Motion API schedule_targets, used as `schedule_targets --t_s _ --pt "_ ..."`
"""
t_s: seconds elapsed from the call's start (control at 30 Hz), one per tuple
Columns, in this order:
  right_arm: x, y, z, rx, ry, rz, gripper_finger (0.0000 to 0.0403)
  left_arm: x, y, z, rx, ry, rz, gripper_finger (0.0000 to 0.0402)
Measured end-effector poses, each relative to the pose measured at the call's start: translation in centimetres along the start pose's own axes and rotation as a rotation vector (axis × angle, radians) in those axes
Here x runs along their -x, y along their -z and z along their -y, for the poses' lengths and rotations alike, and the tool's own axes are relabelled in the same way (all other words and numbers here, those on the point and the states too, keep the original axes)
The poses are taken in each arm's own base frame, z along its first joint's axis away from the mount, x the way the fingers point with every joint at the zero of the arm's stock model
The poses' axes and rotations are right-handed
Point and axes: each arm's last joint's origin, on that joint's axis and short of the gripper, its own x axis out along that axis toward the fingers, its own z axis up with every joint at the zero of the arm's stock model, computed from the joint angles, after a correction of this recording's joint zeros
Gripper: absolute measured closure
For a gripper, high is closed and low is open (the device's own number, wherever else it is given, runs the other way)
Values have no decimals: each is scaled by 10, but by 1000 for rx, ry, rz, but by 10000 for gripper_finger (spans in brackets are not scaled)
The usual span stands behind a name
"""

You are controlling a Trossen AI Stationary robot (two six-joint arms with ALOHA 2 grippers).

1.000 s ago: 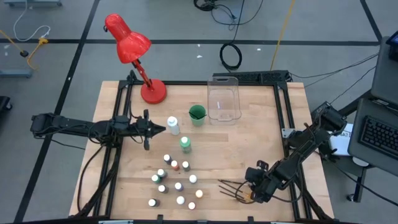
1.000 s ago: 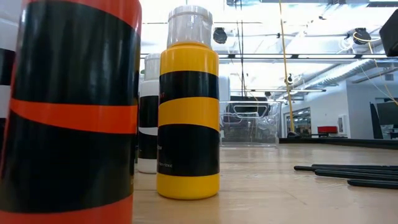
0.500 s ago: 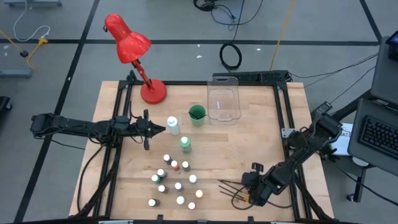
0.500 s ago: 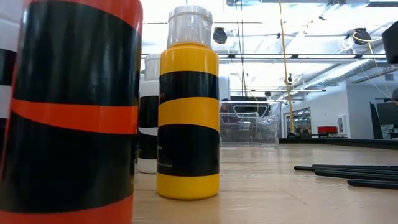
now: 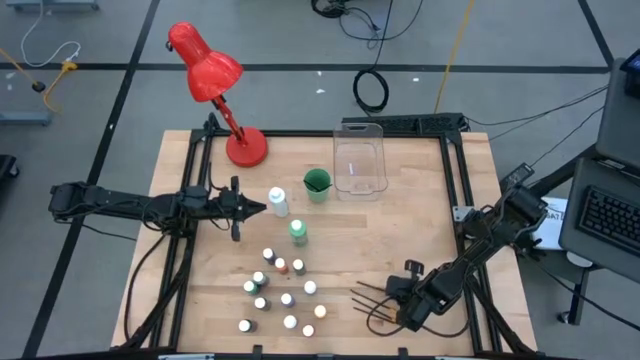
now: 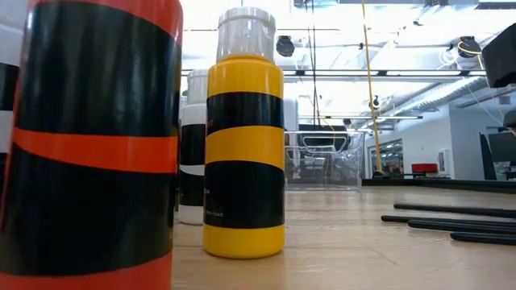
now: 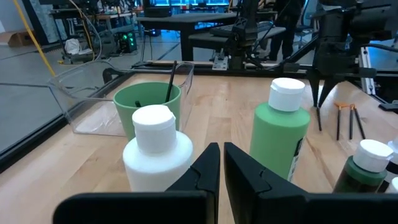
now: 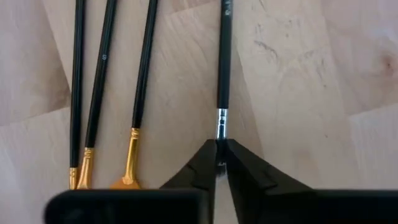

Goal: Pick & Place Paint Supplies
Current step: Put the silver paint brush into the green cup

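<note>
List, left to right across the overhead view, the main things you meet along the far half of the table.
Red lamp → white bottle → green cup → clear bin.

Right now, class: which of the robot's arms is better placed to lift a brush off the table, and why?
The right. The right gripper is shut on a brush beside three other brushes. The left gripper, shut and empty, waits near the tall bottles.
</note>
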Motion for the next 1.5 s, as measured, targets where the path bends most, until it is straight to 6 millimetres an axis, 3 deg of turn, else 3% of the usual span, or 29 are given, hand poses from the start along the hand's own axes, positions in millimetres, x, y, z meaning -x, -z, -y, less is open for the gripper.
schedule_targets --t_s 0.2,0.43,0.83,0.97,1.1,1.2,1.5 --pt "3 -2 -3 28 -2 94 392 0 0 0 0 0 1 376" --pt "29 -9 -6 79 -87 274 401 0 0 0 0 0 1 376" --pt "67 -23 4 118 20 645 401 0 0 0 -1 0 1 376" --pt "70 -30 8 88 -23 615 401 0 0 0 -2 0 1 376" --pt "65 -32 8 26 -151 449 402 0 0 0 -2 0 2 376" --pt "58 -31 12 -17 -136 365 396 0 0 0 -3 0 1 376" --pt "48 -44 48 -107 109 268 287 0 0 0 -2 -1 2 376"
